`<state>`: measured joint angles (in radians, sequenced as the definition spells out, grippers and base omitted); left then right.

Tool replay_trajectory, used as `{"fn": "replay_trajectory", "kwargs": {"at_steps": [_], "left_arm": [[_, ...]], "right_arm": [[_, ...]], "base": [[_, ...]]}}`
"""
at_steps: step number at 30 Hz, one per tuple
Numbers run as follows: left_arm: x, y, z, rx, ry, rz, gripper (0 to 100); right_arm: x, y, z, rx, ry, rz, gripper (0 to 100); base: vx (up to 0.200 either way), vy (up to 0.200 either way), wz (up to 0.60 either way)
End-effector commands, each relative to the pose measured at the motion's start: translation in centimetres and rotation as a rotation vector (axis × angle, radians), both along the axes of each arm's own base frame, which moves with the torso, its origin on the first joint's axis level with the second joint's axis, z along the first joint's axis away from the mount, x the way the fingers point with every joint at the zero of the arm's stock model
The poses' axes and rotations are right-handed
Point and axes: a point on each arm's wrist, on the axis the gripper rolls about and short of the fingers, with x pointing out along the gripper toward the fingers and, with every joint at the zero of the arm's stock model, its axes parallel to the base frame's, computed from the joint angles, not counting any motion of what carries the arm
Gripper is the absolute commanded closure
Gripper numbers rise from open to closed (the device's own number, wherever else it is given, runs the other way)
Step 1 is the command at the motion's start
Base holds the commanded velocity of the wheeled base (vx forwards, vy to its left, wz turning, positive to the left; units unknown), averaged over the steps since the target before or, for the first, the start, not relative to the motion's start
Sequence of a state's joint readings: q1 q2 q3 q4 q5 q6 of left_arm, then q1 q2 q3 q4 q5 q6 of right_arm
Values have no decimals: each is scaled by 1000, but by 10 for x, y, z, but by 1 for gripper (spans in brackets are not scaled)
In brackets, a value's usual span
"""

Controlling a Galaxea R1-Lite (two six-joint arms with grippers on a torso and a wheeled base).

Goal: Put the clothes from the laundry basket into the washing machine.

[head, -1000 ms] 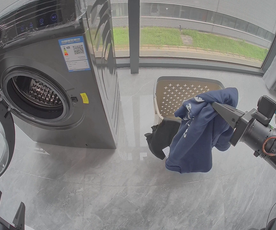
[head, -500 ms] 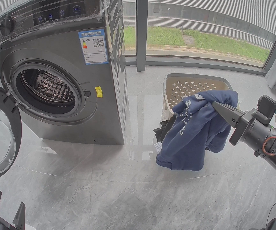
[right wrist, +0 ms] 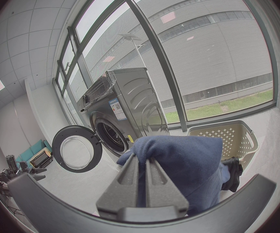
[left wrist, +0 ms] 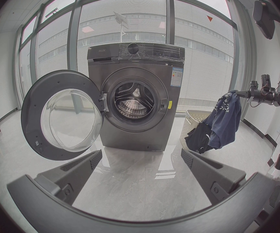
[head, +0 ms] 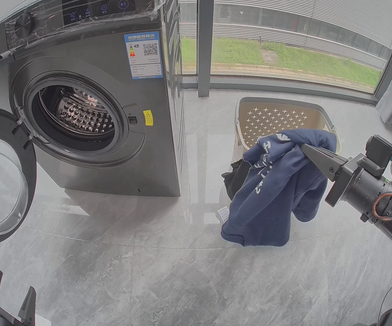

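Carry stage: right gripper [head: 307, 150] clamps navy sweatshirt [head: 268, 191], dangling right of washing machine [head: 155, 159]. Left gripper [left wrist: 140, 154] spread, empty, before machine. Next likely: swing garment into open drum [head: 80, 114].

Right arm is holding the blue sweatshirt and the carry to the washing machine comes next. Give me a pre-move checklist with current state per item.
1. Grip: right gripper is shut on a bunched fold of the blue sweatshirt. ok.
2. Door is swung wide open, off the opening. ok.
3. Drum shows bare metal, with nothing blocking the mouth. ok.
4. Snag: the black garment hangs over the laundry basket rim, right against the sweatshirt. Whether it is caught: cannot tell.
5. Sweatshirt hem hangs low. Whether it clears the floor: cannot tell.
6. Left gripper is open and low, below the door. ok.
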<state>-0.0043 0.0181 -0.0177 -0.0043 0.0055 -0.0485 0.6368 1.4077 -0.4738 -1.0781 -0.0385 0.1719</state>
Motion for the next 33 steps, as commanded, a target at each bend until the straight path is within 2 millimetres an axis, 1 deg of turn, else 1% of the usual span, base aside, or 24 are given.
{"fn": "replay_trajectory", "kwargs": {"at_steps": [1,24,33], "left_arm": [[0,0,-5,-1,-1,0,0],[0,0,-5,-1,-1,0,0],[0,0,-5,-1,-2,0,0]], "right_arm": [[0,0,0,0,0,0,100],[0,0,0,0,0,0,100],[0,0,0,0,2,0,100]], "base": [[0,200,0],[0,200,0],[0,0,0]]}}
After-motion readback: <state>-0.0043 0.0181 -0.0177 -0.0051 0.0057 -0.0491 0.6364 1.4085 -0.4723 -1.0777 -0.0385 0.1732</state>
